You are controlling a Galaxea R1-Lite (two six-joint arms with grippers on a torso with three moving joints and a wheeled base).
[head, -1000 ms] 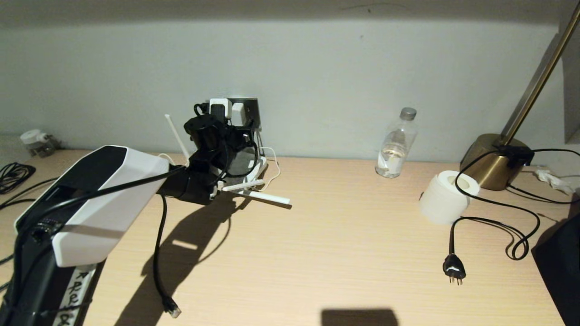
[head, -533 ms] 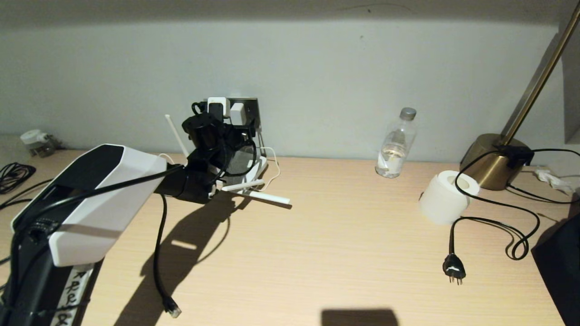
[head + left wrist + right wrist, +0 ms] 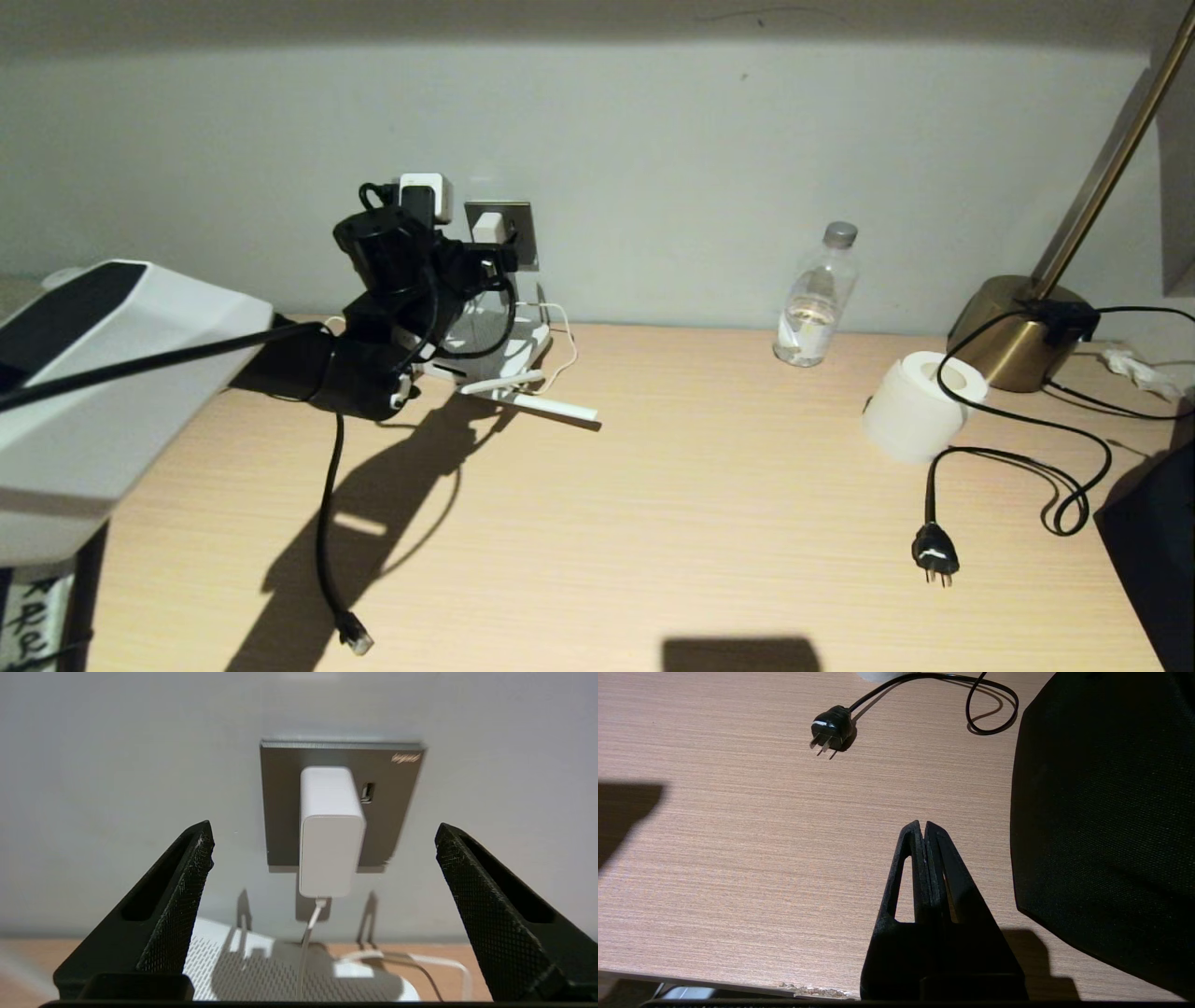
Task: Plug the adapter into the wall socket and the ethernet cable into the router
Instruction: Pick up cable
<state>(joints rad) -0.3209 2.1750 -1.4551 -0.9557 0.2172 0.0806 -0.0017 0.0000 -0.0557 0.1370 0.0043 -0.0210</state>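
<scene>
Black ethernet cable point(image 3: 329, 523) trails loose across the worktop point(image 3: 653, 523), unplugged. Left gripper point(image 3: 322, 868), jaws spread wide, faces the adapter point(image 3: 331, 830) seated in the wall socket point(image 3: 280, 807) above the router point(image 3: 280, 975), apparently released. Right gripper point(image 3: 924, 828), jaws pressed together, idles.

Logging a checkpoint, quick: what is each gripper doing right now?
Left gripper: open, empty, in front of the adapter plugged into the wall socket.
Right gripper: shut, empty, over the table.
</scene>
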